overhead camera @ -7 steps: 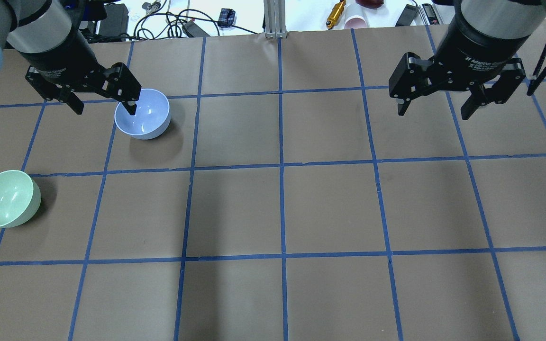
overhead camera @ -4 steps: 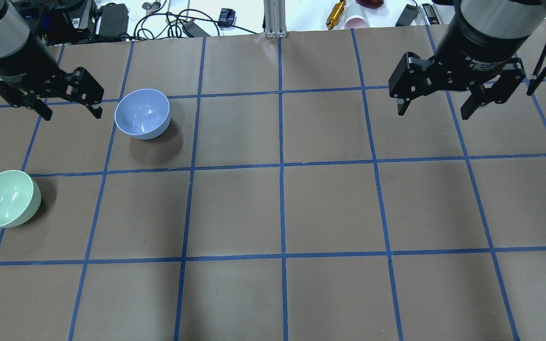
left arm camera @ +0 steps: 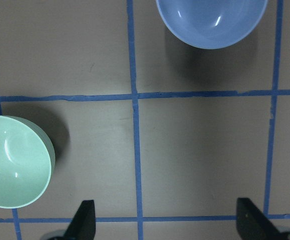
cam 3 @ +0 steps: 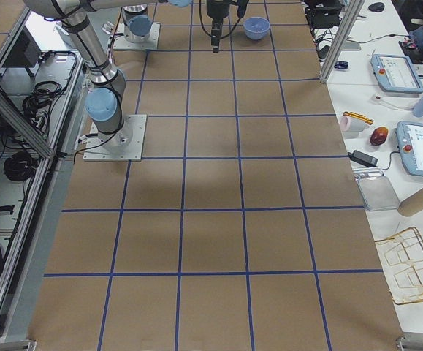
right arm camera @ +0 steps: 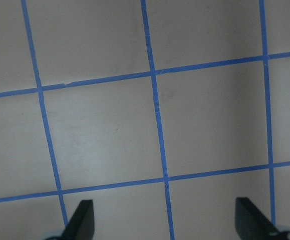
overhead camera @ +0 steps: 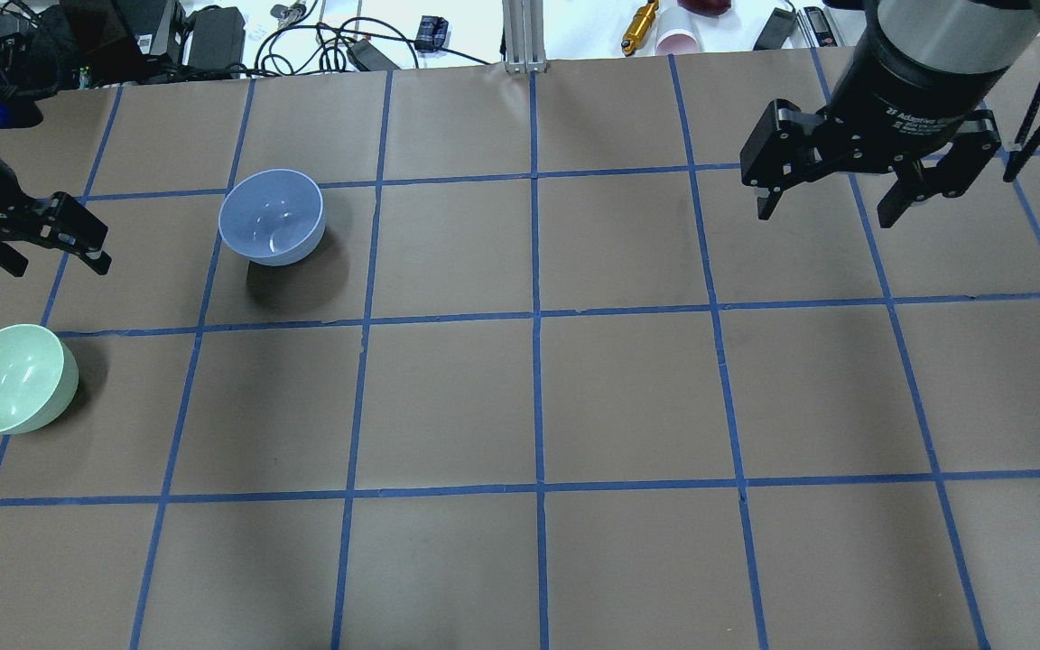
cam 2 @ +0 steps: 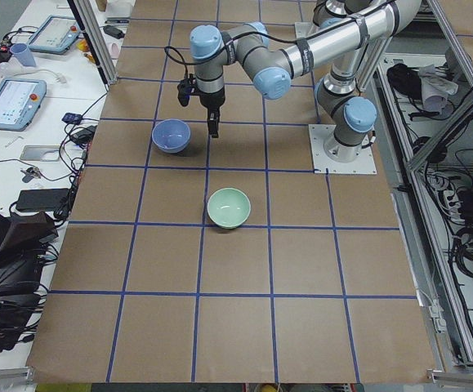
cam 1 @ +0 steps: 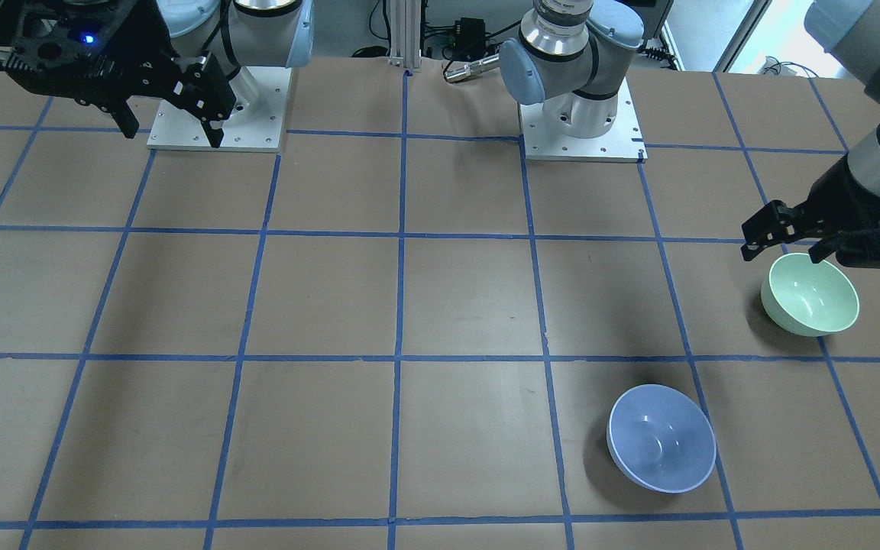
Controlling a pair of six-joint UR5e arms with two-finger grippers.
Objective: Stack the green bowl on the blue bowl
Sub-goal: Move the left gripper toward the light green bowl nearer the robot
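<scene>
Round glossy mint-green bowl (overhead camera: 13,379) is seen upright at the left edge of the brown paper-covered table with blue tape grid (overhead camera: 628,397). Round glossy periwinkle-blue bowl (overhead camera: 272,217) is set apart, farther and to the right. Left gripper (overhead camera: 58,267) is spread wide, empty, above the paper near the green bowl. Right gripper (overhead camera: 825,217) is likewise spread, empty, far right.

The brown worktop (cam 3: 211,241), taped into blue squares, is seen lengthwise. Up at 12 o'clock the right gripper (cam 3: 224,25) is caught hanging from above, jaws pointed down, its top cut off by the frame. The blue bowl (cam 3: 256,28) is picked out just toward 3 o'clock of it, upright. At 9 o'clock the near arm's base plate (cam 3: 116,139) is set by the worktop's edge. Out at 3 o'clock, a tablet (cam 3: 419,146) and a cardboard tube (cam 3: 420,199) are laid on a side bench (cam 3: 408,108).
</scene>
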